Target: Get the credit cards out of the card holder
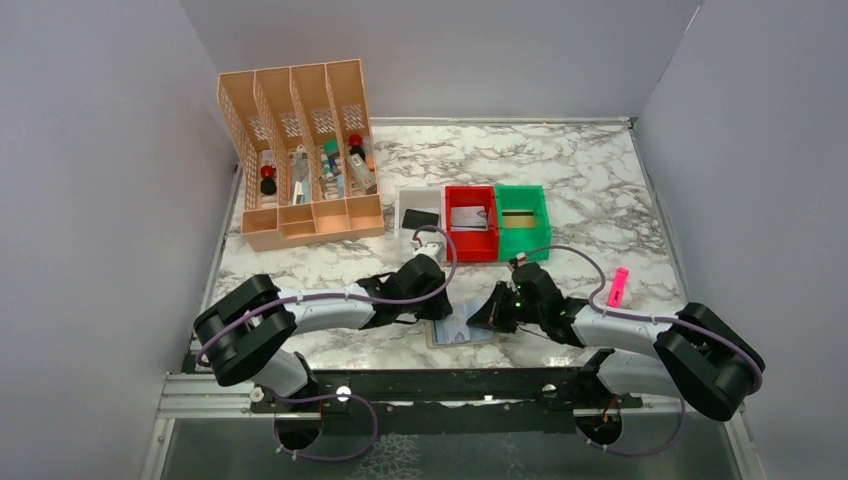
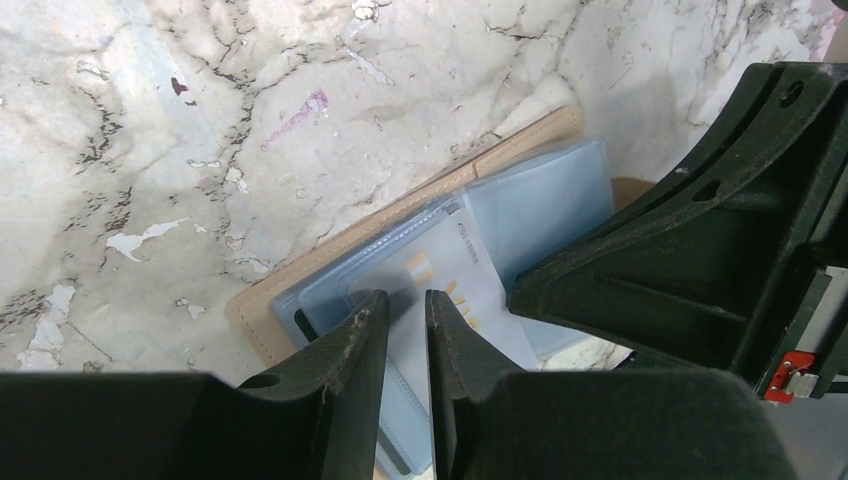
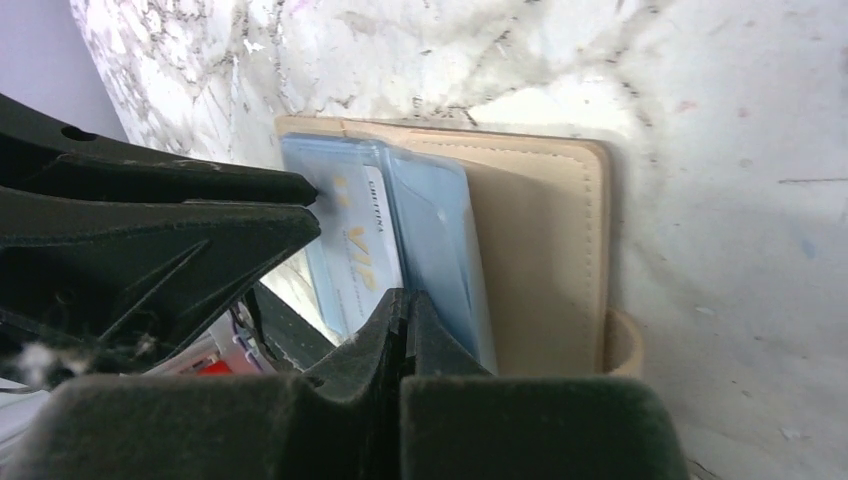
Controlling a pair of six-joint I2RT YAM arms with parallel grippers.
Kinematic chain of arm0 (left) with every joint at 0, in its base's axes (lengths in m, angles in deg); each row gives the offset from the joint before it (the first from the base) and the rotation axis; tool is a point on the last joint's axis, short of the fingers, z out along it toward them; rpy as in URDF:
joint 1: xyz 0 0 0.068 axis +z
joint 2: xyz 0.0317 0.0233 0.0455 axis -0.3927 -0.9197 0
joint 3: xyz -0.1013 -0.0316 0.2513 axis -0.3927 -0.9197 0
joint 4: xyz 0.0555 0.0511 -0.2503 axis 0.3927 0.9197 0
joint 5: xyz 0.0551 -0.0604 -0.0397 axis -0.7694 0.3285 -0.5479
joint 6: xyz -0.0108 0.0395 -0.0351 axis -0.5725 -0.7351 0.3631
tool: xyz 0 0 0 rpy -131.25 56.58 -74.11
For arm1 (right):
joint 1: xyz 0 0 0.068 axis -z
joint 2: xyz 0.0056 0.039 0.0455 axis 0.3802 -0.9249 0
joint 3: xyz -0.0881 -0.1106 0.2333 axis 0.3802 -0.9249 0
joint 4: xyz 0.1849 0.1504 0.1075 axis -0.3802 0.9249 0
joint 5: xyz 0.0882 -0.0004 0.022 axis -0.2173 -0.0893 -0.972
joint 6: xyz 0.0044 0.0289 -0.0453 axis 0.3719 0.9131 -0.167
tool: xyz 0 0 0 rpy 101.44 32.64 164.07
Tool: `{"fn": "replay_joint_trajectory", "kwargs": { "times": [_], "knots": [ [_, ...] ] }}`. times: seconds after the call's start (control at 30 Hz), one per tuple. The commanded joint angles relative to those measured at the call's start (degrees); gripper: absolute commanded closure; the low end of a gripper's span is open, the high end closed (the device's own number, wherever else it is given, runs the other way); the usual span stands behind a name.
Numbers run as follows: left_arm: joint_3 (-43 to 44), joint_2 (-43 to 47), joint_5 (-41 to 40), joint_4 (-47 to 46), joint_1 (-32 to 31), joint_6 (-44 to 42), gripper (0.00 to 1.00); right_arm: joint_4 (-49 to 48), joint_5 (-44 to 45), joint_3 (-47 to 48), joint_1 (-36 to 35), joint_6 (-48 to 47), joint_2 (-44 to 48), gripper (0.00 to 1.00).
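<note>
While table (image 1: pixel 600 190) bears card holder (image 3: pixel 540 250) open at near edge between arms, holder needs pinning first; right gripper (image 3: pixel 405 297) jaws pressed together, tip on blue sleeve, should press firm; left gripper (image 2: pixel 407 300) jaws narrowly apart at pale card (image 2: pixel 432 270) jutting from sleeve, pinch unclear; should nip corner, draw flat, slow.

Both arms stretch low and inward, wrists tipped down, almost nose to nose. The left gripper (image 2: pixel 405 300) shows fingers a narrow slit apart; the right gripper (image 3: pixel 405 297) has fingers pressed flat together.
</note>
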Motion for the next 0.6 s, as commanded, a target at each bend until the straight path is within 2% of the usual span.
{"fn": "replay_joint_trajectory", "kwargs": {
  "times": [0.0,0.23,0.3,0.47,0.57],
  "knots": [
    [-3.0,-2.2,-4.0,10.0,-0.2,-1.7,0.75,1.3,-1.0,-1.0,0.8,-0.9,0.4,0.99],
    [-3.3,-1.3,-4.7,10.4,-0.2,-2.1,0.75,-0.1,-2.7,-0.9,1.0,-1.4,0.3,0.98],
    [-3.1,-1.2,-4.5,10.3,-0.2,-2.3,0.75,-1.9,-4.9,-0.4,1.0,-2.1,-0.8,0.94],
    [-3.1,-1.2,-4.4,10.1,-0.2,-2.5,0.75,-3.0,-5.5,0.3,1.0,-2.1,-3.9,0.75],
    [-3.6,-0.9,-4.5,10.0,-0.2,-2.3,0.75,-4.8,-6.7,0.0,1.0,-1.9,-5.1,0.73]
  ]
}}
